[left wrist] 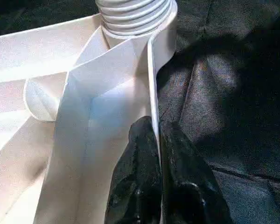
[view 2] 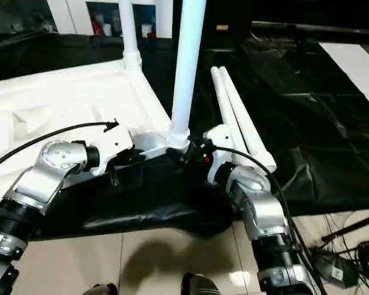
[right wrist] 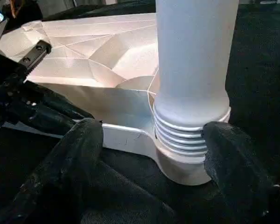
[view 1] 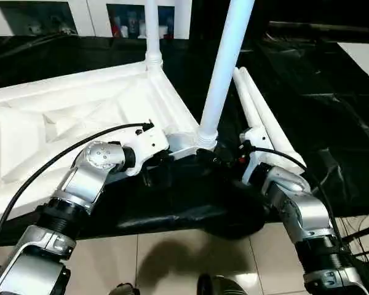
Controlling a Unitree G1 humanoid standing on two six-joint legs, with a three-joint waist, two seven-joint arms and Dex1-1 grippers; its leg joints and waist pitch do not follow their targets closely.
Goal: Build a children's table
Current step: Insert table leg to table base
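Note:
The children's table top (view 1: 61,117) lies upside down on black cloth, ribbed underside up. One white leg (view 1: 152,31) stands upright in the far corner socket. A second leg (view 1: 226,61) stands in the near corner socket (right wrist: 177,163), its threaded base showing above the socket. My left gripper (left wrist: 155,135) is shut on the thin rim wall of the top, just beside that near corner. My right gripper (right wrist: 154,149) is open around the base of the near leg, one finger (right wrist: 79,154) clear of it, the other finger (right wrist: 228,158) close beside the collar. Two loose legs (view 1: 264,117) lie side by side to the right.
Black cloth (view 1: 332,110) covers the work surface, which ends at a front edge above a tiled floor (view 1: 172,258). White cabinets (view 1: 80,12) stand behind. Cables and a stand lie on the floor at the lower right (view 2: 350,258).

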